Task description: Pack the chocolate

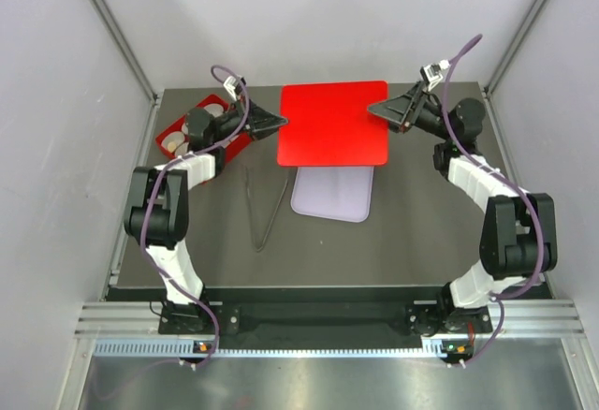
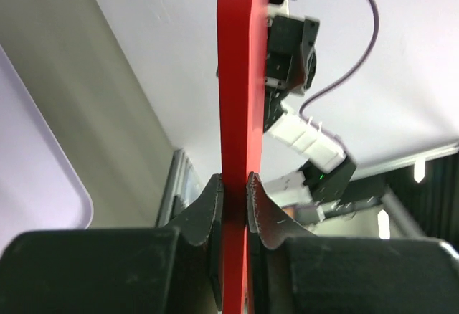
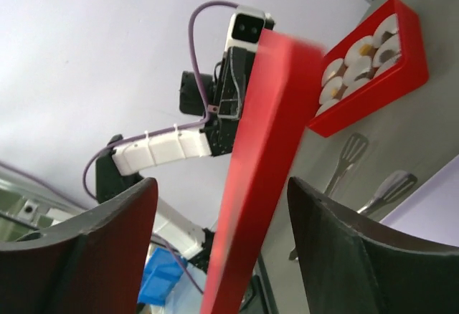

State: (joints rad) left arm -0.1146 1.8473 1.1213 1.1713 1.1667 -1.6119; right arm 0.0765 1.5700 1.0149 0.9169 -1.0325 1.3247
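Above the table (image 1: 393,232), left tool (image 2: 235,185) clamped on red lid (image 1: 334,120), right tool (image 3: 219,192) apart, seemingly clear of it

Square red lid (image 1: 333,122), lifted above the dark counter (image 1: 393,241), overlaps the far edge of a pale lavender board (image 1: 332,195) lying flat at centre. Metal tongs (image 1: 265,209) lie just left of the board, closed end toward the near edge. At far left, a red box (image 3: 373,102) holds white paper cups (image 3: 336,70) in rows.
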